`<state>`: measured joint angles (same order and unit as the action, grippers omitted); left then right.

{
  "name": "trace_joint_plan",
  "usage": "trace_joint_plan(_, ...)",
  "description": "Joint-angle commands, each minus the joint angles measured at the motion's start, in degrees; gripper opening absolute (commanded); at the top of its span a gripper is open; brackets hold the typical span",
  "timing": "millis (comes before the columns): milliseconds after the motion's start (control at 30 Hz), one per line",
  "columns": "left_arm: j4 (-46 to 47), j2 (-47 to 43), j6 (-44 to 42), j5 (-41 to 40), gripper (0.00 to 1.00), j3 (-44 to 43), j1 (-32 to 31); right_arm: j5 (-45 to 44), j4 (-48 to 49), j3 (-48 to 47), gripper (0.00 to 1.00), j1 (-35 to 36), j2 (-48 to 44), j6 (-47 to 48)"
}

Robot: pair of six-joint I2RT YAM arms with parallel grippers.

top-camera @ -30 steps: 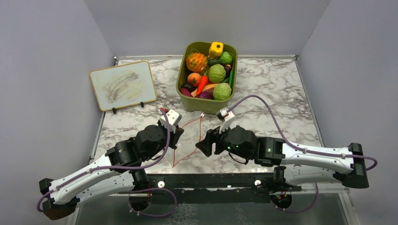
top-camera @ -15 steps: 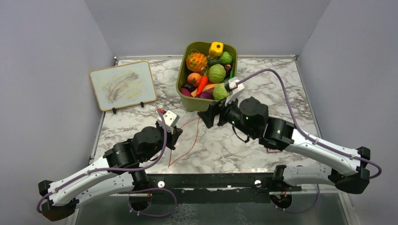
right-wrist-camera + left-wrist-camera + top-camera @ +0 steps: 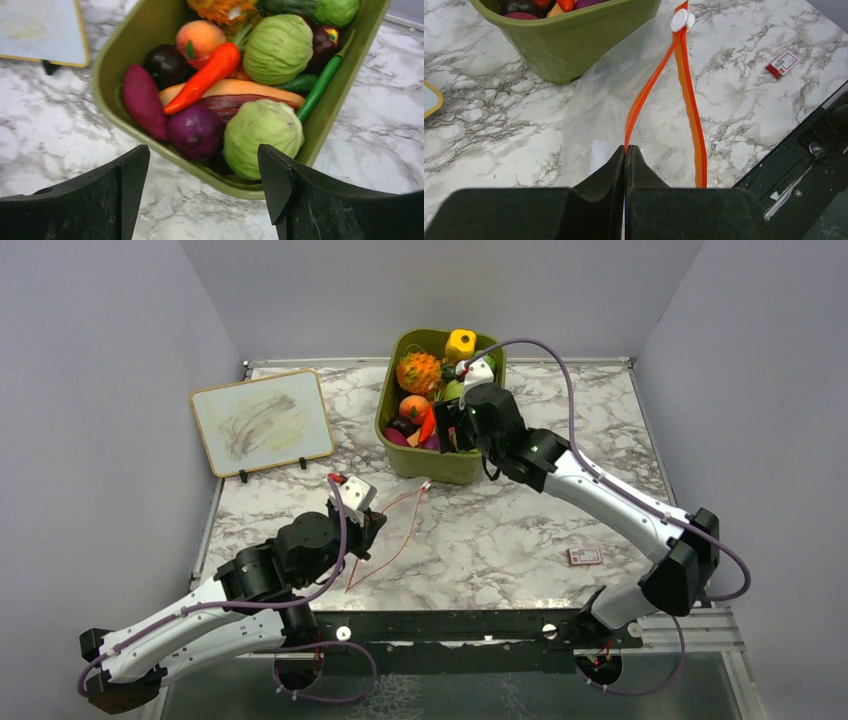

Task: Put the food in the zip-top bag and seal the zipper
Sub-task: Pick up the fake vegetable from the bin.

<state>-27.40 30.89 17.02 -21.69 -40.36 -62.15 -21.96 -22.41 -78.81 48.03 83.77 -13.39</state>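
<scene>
The marble counter (image 3: 560, 430) carries an olive-green bin (image 3: 430, 465) at the middle of its far edge, and a framed white board (image 3: 262, 422) propped near the far-left corner.

The zip-top bag (image 3: 604, 115) lies towards the near edge, left of centre, with its far end just short of the bin. It holds no food, and its mouth stands open: the two halves of the zipper (image 3: 689, 105) part and meet again at a white slider (image 3: 682, 20).

The left gripper (image 3: 625, 155) is fully closed, pinching one strip of the zipper. The right gripper (image 3: 202, 150) hangs over the near side of the bin with its jaws spread wide, holding nothing.

All the food is in the bin: one green cabbage ball (image 3: 263, 135) against the near wall, the second (image 3: 278, 47) behind it, the orange-peach fruit (image 3: 200, 39) and the bumpy orange fruit (image 3: 418, 371) further back, among other toy produce.

A small red-and-white card (image 3: 584, 556) lies towards the near-right corner.
</scene>
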Motion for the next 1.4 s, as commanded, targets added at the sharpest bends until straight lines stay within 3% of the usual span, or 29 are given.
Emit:
trace_joint_plan(0,1.91,-0.24,-0.14,0.16,0.0,0.61,0.01,0.06,-5.9,-4.5,0.81,-3.4,4.53,2.85)
trace_joint_plan(400,1.93,0.04,-0.31,0.47,0.0,0.63,0.01,1.73,-11.47,-9.22,0.85,-8.41,13.51,3.42)
trace_joint_plan(567,1.92,-0.23,-0.24,0.34,0.0,0.65,0.01,0.32,-11.11,-10.36,0.92,-9.51,16.14,4.35)
trace_joint_plan(867,1.91,-0.21,-0.23,0.16,0.0,0.67,0.01,0.37,-11.69,-11.28,0.91,-10.53,20.05,4.84)
trace_joint_plan(1000,1.99,-0.14,-0.23,0.07,0.0,0.72,0.01,0.41,-11.6,-11.24,0.8,-10.59,20.13,5.64)
trace_joint_plan(1133,1.92,0.06,-0.23,0.07,0.0,0.71,0.01,-0.13,-11.19,-10.87,0.6,-10.59,19.24,6.24)
trace_joint_plan(1367,1.92,0.19,-0.23,0.09,0.0,0.72,0.02,-0.05,-10.02,-9.25,0.5,-10.59,16.75,6.58)
